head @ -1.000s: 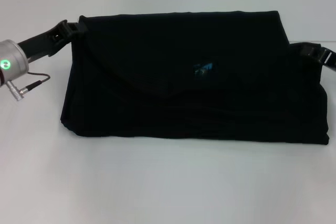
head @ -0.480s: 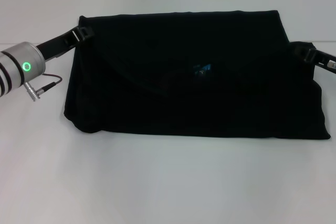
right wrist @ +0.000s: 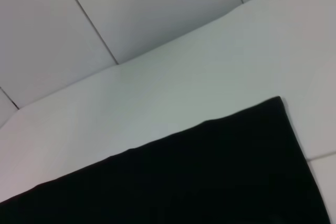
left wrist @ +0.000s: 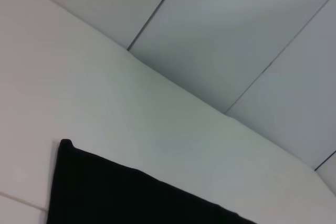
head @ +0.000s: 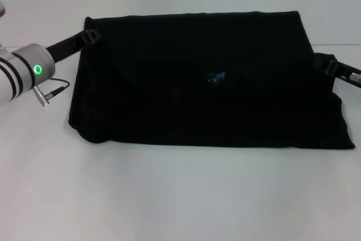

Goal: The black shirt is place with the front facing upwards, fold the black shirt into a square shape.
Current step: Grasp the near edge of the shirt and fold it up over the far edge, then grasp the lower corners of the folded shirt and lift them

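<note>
Left gripper (head: 93,36) sits at the shirt's 10 o'clock corner, black fingers against the cloth edge; I cannot tell from here whether they are spread or pinched on fabric. Right gripper (head: 330,65) sits at the shirt's 3 o'clock edge, mostly hidden by cloth, same problem, cannot tell its spread.

I see the black shirt (head: 208,83) folded into a wide band, lying flat, filling the middle of the head view. Plain black faces up, no lettering showing. Small blue neck label (head: 216,75) sits near the centre of the cloth, a curved fold line running from the 10 o'clock corner down toward it. Far edge is straight; near edge sags lower toward 4 o'clock, with a rounded bump at 8 o'clock.

Left arm's silver wrist (head: 25,71) with a green ring light is at 9 o'clock of the shirt, a thin cable hanging beside it. White table (head: 169,196) under everything.

Left wrist view shows one black shirt corner (left wrist: 105,192) on the white table, grey wall panels (left wrist: 236,35) behind. Right wrist view shows another shirt corner (right wrist: 210,171), same wall.
</note>
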You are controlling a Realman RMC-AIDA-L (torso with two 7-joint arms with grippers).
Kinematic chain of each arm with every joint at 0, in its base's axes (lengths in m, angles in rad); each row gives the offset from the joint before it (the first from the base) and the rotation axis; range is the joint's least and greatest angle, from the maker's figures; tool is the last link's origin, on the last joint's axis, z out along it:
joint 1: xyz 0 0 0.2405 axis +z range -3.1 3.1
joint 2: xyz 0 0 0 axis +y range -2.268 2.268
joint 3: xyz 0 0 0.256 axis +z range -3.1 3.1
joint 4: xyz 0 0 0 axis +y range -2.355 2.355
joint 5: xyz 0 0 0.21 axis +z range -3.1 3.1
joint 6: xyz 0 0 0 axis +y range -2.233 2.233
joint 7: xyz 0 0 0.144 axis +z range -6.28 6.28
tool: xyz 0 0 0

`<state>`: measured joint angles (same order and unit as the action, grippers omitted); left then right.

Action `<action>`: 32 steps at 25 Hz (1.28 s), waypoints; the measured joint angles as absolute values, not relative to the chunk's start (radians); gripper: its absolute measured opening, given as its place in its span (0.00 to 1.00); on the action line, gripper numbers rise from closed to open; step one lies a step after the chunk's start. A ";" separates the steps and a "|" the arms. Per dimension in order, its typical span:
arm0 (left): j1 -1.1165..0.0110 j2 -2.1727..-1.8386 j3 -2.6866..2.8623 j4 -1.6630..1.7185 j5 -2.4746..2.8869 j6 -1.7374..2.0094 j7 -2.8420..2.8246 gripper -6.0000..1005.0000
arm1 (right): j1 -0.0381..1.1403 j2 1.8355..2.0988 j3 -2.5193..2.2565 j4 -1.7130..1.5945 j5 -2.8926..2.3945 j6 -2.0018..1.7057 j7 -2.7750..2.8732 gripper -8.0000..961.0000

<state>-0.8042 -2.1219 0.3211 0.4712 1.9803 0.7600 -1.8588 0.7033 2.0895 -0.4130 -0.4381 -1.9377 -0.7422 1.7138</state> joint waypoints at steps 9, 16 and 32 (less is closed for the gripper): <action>-0.783 -2.124 0.330 0.467 1.886 0.711 -1.848 0.28 | 0.661 2.085 -0.404 -0.443 -1.920 -0.818 1.721 0.28; -0.754 -2.099 0.465 0.471 1.888 0.784 -1.866 0.44 | 0.588 2.065 -0.401 -0.453 -1.774 -0.904 1.707 0.49; -0.695 -1.883 0.747 0.518 2.135 1.226 -2.300 0.88 | 0.439 1.983 -0.521 -0.465 -1.940 -1.535 1.269 0.98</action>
